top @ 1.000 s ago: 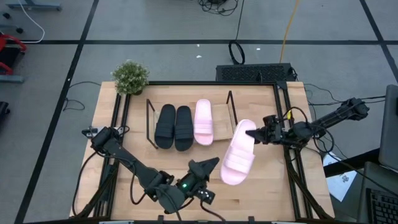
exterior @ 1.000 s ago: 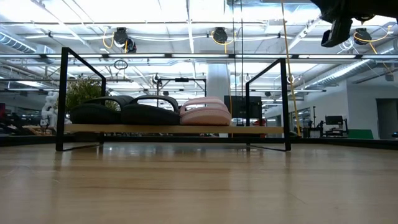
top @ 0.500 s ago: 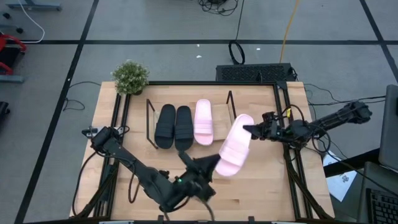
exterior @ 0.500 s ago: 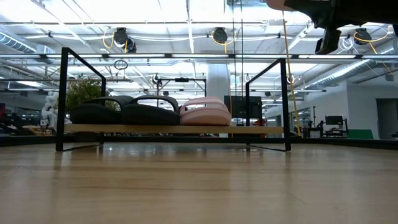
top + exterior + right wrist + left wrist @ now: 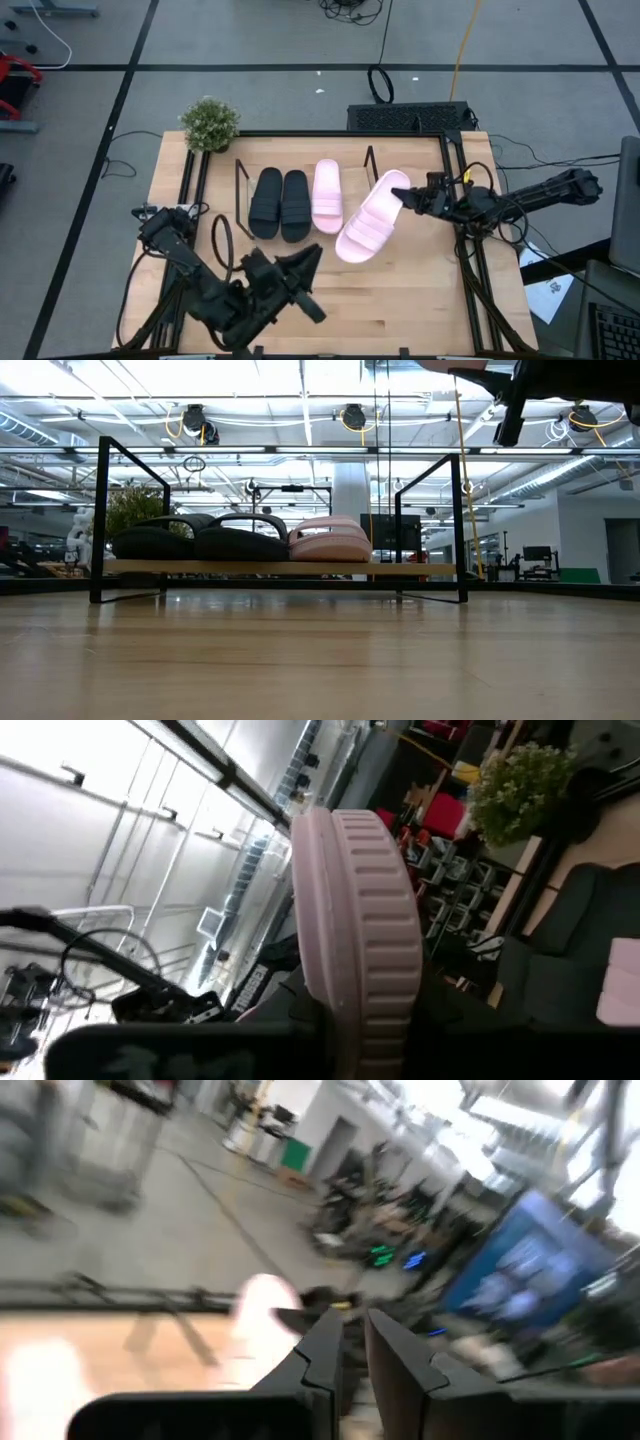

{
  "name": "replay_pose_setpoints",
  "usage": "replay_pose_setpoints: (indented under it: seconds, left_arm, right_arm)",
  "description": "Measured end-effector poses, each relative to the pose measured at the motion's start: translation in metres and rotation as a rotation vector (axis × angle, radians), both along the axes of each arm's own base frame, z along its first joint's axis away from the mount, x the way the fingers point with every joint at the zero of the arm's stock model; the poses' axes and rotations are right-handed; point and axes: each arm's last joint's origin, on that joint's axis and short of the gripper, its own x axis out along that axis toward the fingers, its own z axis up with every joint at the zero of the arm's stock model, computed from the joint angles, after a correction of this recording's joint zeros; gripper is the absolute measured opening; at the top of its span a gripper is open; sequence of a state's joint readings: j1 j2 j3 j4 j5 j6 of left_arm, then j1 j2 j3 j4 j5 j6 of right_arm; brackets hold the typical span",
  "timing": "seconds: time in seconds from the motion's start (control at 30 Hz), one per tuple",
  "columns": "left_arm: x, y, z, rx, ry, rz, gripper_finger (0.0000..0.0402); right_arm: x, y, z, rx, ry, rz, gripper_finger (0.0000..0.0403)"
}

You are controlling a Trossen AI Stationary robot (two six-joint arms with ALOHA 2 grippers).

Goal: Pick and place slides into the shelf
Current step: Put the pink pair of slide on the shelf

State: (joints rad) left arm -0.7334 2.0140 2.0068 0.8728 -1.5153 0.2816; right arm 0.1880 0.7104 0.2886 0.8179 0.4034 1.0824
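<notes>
The shelf point(image 5: 239, 196) point(image 5: 430, 569) holds two black slides point(image 5: 280, 204) point(image 5: 195, 540) and one pink slide point(image 5: 327, 195) point(image 5: 328, 540), all lying on its wooden base. The second pink slide point(image 5: 368, 218) point(image 5: 360, 910) hangs in the air just right of the shelf, slanting toward the table's near left. My right gripper point(image 5: 403, 196) is shut on it and shows high at the low view's top right point(image 5: 508, 415). My left gripper point(image 5: 308, 262) point(image 5: 356, 1350) is slightly open and hovers over the near left part of the table. My right gripper holds the second pink slide by its far right end point(image 5: 393, 186), pinched between the two fingers, coming level from the table's right. In the right wrist view the ribbed sole edge point(image 5: 375, 970) rises out of the fingers. The slide is lifted clear of the table.
A potted plant point(image 5: 210, 123) stands at the table's far left corner. A black box point(image 5: 410, 117) and cables lie beyond the far edge. The wooden table point(image 5: 420, 290) is bare near the right front. The shelf's rightmost place point(image 5: 357, 205) shows bare wood.
My right gripper has moved slightly toward the far edge and turned, swinging the held pink slide's free end from the near side toward the left, closer to the shelf. My left arm has drawn back toward the table's near left corner.
</notes>
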Motion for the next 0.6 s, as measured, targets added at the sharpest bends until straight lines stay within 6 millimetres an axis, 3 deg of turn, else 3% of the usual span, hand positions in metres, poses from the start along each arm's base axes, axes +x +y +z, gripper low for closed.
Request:
replay_pose_setpoints:
  seconds: [0.1,0.23,0.4,0.6]
  left_arm:
    - [0.006,-0.005,-0.003,-0.051,-0.141,-0.089,0.0044]
    - [0.027,-0.002,-0.017,-0.098,-0.227,-0.237,0.0044]
    - [0.052,0.011,-0.042,-0.350,-0.278,-0.387,0.0044]
    - [0.061,0.022,-0.054,-0.498,-0.284,-0.396,0.0044]
  right_arm:
    - [0.002,0.000,-0.001,-0.022,0.006,0.002,0.0054]
    - [0.003,0.000,0.002,-0.062,-0.025,-0.016,0.0054]
    - [0.002,0.000,0.010,-0.130,-0.106,-0.057,0.0054]
    - [0.002,-0.002,0.010,-0.190,-0.077,-0.144,0.0054]
